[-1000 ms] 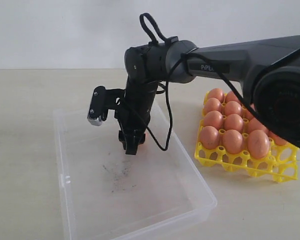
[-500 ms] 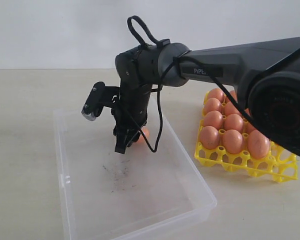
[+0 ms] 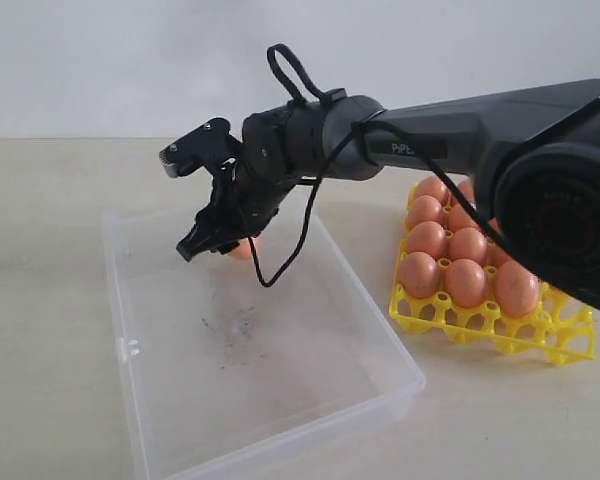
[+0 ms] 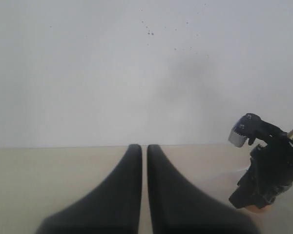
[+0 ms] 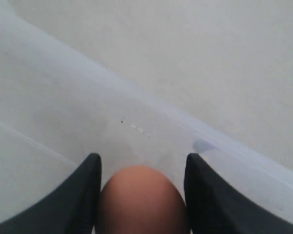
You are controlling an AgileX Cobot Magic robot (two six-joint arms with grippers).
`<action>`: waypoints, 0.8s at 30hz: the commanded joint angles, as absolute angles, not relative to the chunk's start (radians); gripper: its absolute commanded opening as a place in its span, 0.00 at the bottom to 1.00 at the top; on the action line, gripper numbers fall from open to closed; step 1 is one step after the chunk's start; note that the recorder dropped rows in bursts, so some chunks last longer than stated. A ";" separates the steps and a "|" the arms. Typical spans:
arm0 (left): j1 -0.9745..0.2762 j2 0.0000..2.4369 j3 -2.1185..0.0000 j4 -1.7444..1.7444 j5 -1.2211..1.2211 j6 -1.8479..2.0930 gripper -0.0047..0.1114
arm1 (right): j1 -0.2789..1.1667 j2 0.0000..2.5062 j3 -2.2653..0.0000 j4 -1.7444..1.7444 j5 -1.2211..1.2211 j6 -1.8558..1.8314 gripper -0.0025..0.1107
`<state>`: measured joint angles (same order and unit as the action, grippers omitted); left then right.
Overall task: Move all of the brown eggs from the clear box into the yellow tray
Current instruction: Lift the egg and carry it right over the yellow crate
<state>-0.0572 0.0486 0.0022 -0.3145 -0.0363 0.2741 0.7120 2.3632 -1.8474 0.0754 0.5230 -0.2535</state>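
With its two fingers pressed against either side, right gripper [image 5: 142, 163] is clamped on one brown egg [image 5: 142, 202], jaws held fairly wide by the shell. Exterior view: gripper tilted, tips aimed left and down, over the far part of the clear box [image 3: 280, 400], just inside its far wall. Can't tell whether the egg is off the floor or touching it. Wrist camera [image 3: 185, 150] sticks up on the far-left side of the wrist, and a black cable [image 3: 280, 265] loops down below it. Box floor shows dark scuffs [image 3: 230, 330] near its middle; no other egg visible in the box. Yellow tray [image 3: 540, 335] sits on the tabletop [image 3: 40, 300] right of the box, close but apart from it, and the other brown eggs [image 3: 467, 282] sit in its cups. Right arm hides the tray's far-right part. Left gripper [image 4: 144, 151]: fingers together with only a thin slit, holding nothing, well left of the box and pointing level toward the back wall.
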 commanded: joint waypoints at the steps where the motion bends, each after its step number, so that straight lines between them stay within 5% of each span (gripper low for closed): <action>1: -0.060 0.053 0.000 -0.319 -0.052 0.279 0.07 | 0.676 2.322 -1.730 0.178 0.319 -0.250 0.02; 5: -0.060 0.053 0.000 -0.319 -0.052 0.279 0.07 | 0.664 2.198 -1.436 0.178 -0.085 -0.250 0.02; 11: -0.060 0.053 0.000 -0.319 -0.052 0.279 0.07 | 0.656 2.104 -0.843 0.074 -1.221 0.008 0.02; 24: -0.060 0.053 0.000 -0.319 -0.052 0.279 0.07 | 0.593 1.858 -0.410 0.387 -1.221 0.092 0.02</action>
<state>-0.0572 0.0486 0.0022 -0.3145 -0.0363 0.2741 0.6187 1.9141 -0.4939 0.3007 -1.2090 0.0869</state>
